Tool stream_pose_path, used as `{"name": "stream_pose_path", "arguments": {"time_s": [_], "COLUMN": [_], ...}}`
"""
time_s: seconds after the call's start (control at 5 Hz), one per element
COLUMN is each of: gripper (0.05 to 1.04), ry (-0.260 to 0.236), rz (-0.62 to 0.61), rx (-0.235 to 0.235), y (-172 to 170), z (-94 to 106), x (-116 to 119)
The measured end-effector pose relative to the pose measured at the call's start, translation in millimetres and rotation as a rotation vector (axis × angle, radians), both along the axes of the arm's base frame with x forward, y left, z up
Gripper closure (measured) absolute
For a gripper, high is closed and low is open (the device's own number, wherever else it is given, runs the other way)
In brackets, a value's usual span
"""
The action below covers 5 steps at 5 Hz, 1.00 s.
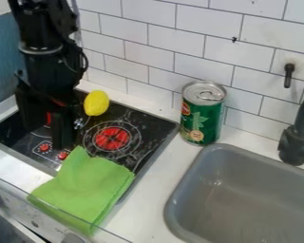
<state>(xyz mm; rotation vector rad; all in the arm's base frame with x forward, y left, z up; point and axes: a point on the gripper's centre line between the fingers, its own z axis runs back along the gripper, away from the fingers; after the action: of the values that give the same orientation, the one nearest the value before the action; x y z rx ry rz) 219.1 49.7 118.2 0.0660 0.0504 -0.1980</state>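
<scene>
Cloth (85,187) (green) — near the claw (48,138)

Black arm (43,61) at upper left, its gripper (48,135) downward, fingers (64,128) apart.

Green can (203,116) beside grey sink (243,204); black tap (298,142), apparently.

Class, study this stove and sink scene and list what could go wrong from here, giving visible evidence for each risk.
The gripper hangs low near the green cloth, so it might snag the fabric.
The rounded yellow lemon might roll if nudged.
The green can stands close to the sink and could topple in if bumped.
</scene>
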Motion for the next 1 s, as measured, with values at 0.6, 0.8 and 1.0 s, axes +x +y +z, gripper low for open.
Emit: {"name": "stream_pose_path", "arguments": {"time_s": [0.6, 0.8, 1.0], "gripper": [0.083, 0.083, 0.083], "ry": [-0.012, -0.005, -0.029], "rz": [0.053, 0.068, 0.084], "rx": [0.009, 0.048, 0.044], "y": [39.3, 56.8, 75.1], "z": [3.0, 6.0, 12.5], "x": [25.5, 39.5, 51.2]}}
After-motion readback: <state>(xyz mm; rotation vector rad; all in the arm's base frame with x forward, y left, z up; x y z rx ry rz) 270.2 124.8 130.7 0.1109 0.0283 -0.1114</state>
